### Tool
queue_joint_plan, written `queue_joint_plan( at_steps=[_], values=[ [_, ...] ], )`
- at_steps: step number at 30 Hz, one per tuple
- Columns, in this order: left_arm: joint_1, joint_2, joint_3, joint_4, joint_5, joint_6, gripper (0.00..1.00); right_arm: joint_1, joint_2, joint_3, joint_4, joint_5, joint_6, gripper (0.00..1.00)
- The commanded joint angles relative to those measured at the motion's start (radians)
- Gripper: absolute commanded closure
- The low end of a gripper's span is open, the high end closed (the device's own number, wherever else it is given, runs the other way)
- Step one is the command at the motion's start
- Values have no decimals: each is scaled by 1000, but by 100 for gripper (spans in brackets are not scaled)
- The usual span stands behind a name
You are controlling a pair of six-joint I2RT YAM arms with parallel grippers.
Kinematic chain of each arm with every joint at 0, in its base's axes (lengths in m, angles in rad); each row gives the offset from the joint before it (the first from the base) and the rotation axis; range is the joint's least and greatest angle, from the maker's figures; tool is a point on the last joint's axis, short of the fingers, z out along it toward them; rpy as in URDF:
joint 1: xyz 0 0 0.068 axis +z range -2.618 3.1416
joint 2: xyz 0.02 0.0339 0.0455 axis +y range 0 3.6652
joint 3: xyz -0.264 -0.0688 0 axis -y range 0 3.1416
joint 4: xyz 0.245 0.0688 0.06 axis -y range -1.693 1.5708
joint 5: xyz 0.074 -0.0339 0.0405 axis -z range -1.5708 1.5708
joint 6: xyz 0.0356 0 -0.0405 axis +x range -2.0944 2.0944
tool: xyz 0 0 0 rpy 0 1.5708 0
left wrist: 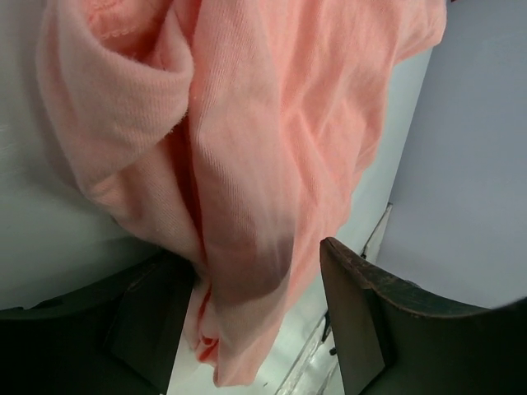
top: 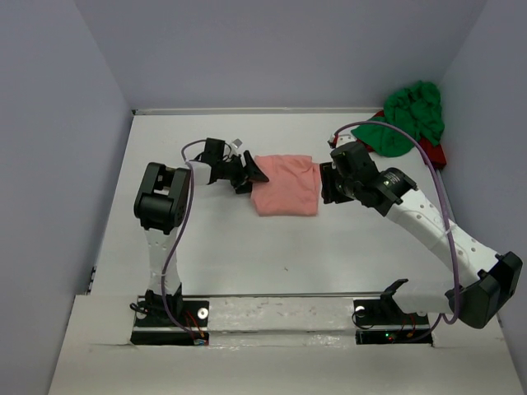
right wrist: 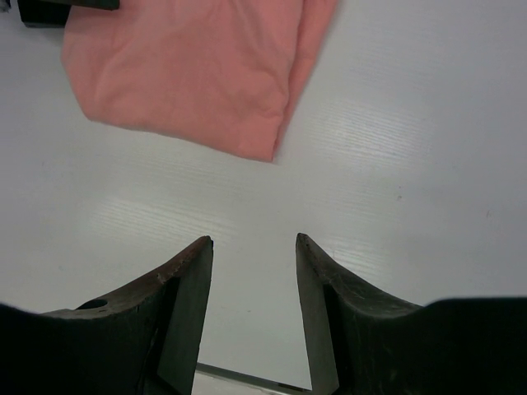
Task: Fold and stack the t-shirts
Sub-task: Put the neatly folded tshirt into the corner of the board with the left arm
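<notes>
We judge the salmon pink t-shirt light, limp and slightly clingy, so it will sag and come unfolded unless we take it by a doubled edge or corner rather than the flat middle. It lies mid-table, folded into a squarish pad, between the 2 grippers. The left gripper stands wide at its left edge, with loose folds between the fingers, unpinched. The right gripper is parted and empty over bare table just beside the right edge. The green t-shirt sits crumpled in the far right corner

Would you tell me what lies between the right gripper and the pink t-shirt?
Only bare white table, in the right wrist view, separates the open right gripper from the salmon pink t-shirt.
</notes>
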Motion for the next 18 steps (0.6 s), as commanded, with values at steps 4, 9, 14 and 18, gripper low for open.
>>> queue_joint_plan(
  at_steps=[4, 9, 14, 18],
  values=[
    [-39, 48, 21, -46, -47, -1, 49, 4, -1, 7, 15, 7, -1, 49],
    [-38, 48, 58, -95, -70, 25, 77, 4, 11, 3, 19, 7, -1, 49],
    [-38, 65, 144, -222, -140, 78, 100, 4, 13, -5, 27, 9, -3, 49],
    [-41, 57, 273, -357, -276, 198, 100, 4, 11, -17, 35, -2, -1, 49]
  ],
)
